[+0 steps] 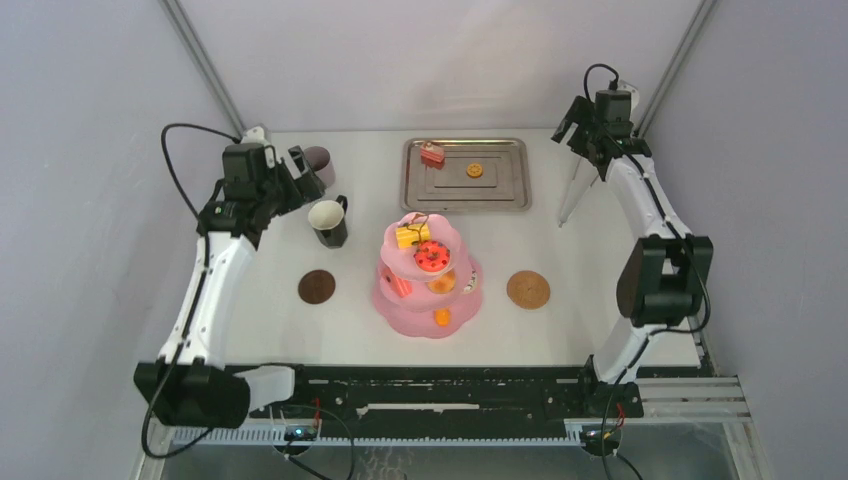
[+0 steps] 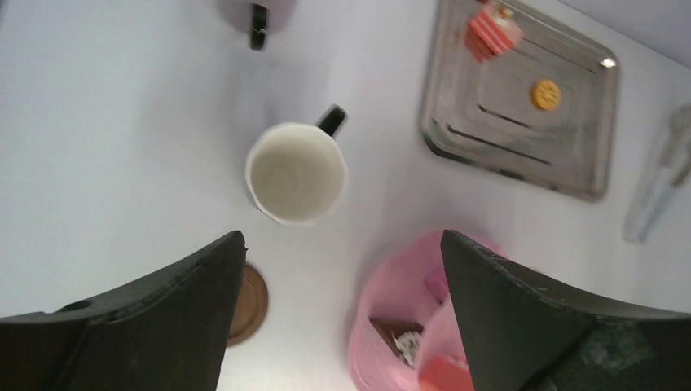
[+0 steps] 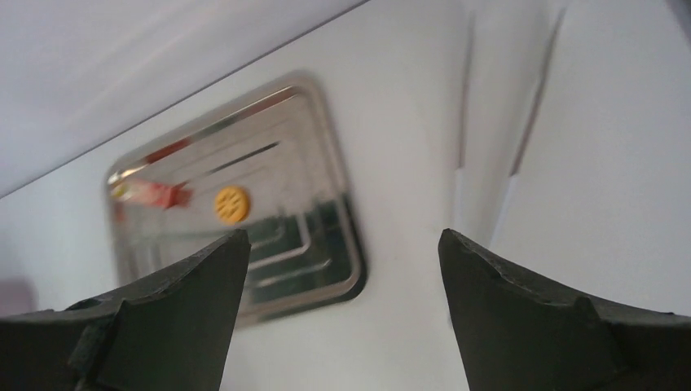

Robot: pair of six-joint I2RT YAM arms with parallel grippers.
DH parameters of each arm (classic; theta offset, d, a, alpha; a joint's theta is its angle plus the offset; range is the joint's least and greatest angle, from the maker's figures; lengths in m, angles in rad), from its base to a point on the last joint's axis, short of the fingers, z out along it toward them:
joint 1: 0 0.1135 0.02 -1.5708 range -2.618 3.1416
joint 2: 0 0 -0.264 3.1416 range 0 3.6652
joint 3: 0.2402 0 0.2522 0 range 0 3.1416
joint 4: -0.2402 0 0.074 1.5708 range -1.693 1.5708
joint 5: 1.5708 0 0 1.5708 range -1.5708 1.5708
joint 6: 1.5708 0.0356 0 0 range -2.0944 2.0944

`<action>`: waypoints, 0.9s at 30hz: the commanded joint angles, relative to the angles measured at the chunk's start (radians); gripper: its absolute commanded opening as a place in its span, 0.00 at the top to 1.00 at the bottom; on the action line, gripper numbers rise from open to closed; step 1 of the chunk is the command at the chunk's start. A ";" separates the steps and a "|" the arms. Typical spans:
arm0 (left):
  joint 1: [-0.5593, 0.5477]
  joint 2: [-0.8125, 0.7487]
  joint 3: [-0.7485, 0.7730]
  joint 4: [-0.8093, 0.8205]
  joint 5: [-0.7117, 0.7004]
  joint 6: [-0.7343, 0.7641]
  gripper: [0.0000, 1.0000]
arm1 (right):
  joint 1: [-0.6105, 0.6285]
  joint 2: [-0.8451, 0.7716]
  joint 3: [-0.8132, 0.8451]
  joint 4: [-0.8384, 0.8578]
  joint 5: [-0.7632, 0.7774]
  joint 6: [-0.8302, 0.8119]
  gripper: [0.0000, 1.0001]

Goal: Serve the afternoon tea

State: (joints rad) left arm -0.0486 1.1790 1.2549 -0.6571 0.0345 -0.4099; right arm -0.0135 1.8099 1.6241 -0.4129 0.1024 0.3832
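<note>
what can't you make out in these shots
Mauve mug: top view, partly behind the left arm; left wrist view, cut by the top edge.
Pink stand: left wrist view, partly behind a jaw, cut by the bottom edge.
Pink cake on the tray: right wrist view, blurred.

walls (image 1: 80,80): pale lilac | table (image 1: 260,330): white | corner posts (image 1: 200,60): grey metal

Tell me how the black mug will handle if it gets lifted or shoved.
The black mug looks rigid and glazed: probably stiff, somewhat slippery. It stands upright, so a low push would likely slide it, not tip it. Its handle sticks out one side, so an off-centre shove may spin it.
</note>
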 commanded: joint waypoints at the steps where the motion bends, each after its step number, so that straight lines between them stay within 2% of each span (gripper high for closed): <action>1: 0.027 0.177 0.152 0.086 -0.170 0.060 0.08 | 0.077 -0.162 -0.125 0.010 -0.081 0.069 0.07; 3: 0.039 0.303 0.268 0.043 -0.190 0.107 0.09 | 0.123 -0.220 -0.181 0.006 -0.042 0.066 0.07; 6: 0.065 0.498 0.426 -0.004 -0.125 0.160 0.09 | 0.146 -0.322 -0.318 0.064 -0.019 0.102 0.07; 9: 0.067 0.652 0.547 -0.022 -0.154 0.207 0.03 | 0.134 -0.399 -0.452 0.128 -0.005 0.146 0.07; 12: 0.074 0.766 0.621 -0.021 -0.138 0.223 0.02 | 0.103 -0.422 -0.482 0.094 -0.048 0.177 0.08; 17: 0.076 0.908 0.718 -0.046 -0.092 0.249 0.02 | 0.130 -0.499 -0.515 0.041 -0.047 0.143 0.08; 20: 0.077 1.002 0.808 -0.103 -0.084 0.260 0.07 | 0.151 -0.551 -0.533 0.004 -0.037 0.121 0.08; 27: 0.077 1.103 0.853 -0.119 -0.102 0.272 0.25 | 0.159 -0.651 -0.574 -0.059 0.001 0.105 0.08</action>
State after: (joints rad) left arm 0.0227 2.2589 2.0445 -0.7540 -0.0673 -0.1696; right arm 0.1471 1.2037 1.0668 -0.4347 0.0700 0.5152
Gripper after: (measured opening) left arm 0.795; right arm 0.918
